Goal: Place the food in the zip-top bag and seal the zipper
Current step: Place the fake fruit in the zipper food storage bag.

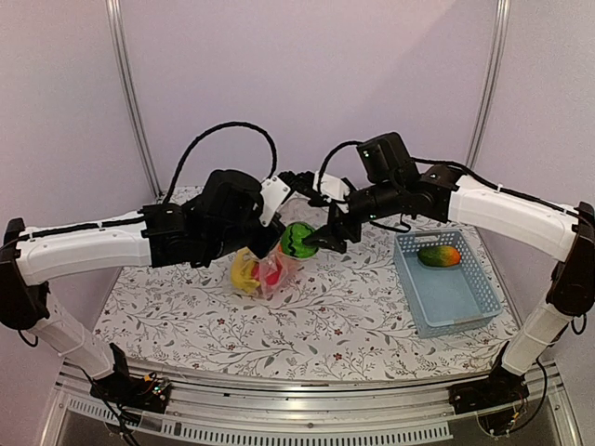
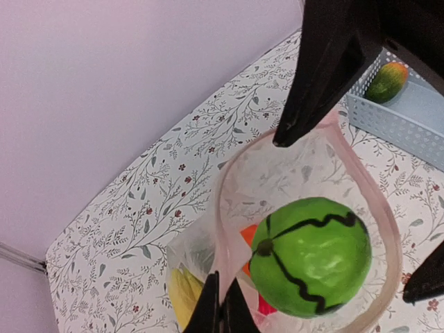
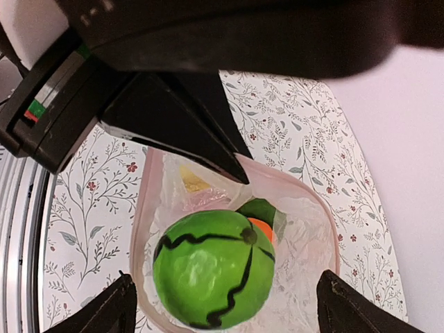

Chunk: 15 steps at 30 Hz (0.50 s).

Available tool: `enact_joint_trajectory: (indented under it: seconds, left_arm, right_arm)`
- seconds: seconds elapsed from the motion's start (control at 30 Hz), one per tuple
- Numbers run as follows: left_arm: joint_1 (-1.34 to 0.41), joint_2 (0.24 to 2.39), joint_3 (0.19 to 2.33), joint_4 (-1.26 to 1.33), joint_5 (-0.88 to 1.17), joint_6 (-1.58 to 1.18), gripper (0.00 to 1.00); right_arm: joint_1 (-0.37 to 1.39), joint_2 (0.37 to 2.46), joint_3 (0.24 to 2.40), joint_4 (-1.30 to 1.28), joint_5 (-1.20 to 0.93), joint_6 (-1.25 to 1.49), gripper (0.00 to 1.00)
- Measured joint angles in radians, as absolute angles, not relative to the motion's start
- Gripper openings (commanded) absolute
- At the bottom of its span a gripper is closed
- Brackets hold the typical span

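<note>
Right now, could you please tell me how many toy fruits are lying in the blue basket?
1. The green-orange mango lies at the far end of the light blue basket; its whole floor shows from above, so nothing seems hidden.

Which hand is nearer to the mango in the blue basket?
Right. The right hand is over the bag, on the side of the basket; the left hand pinches the bag, farther from the mango.

Clear bag (image 2: 291, 173) open, striped ball (image 2: 310, 257) at mouth — mango (image 1: 439, 256) in basket (image 1: 456, 299)
</note>
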<state>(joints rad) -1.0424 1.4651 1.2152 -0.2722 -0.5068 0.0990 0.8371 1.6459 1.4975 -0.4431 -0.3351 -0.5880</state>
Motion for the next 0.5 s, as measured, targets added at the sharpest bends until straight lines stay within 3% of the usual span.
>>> enact_joint_trajectory:
  seconds: [0.5]
  left_arm:
    - [-1.024, 1.464, 1.211, -0.255, -0.45, 0.092, 0.0]
  right_arm:
    - [0.877, 1.622, 1.466, -0.581, -0.333, -0.727, 0.75]
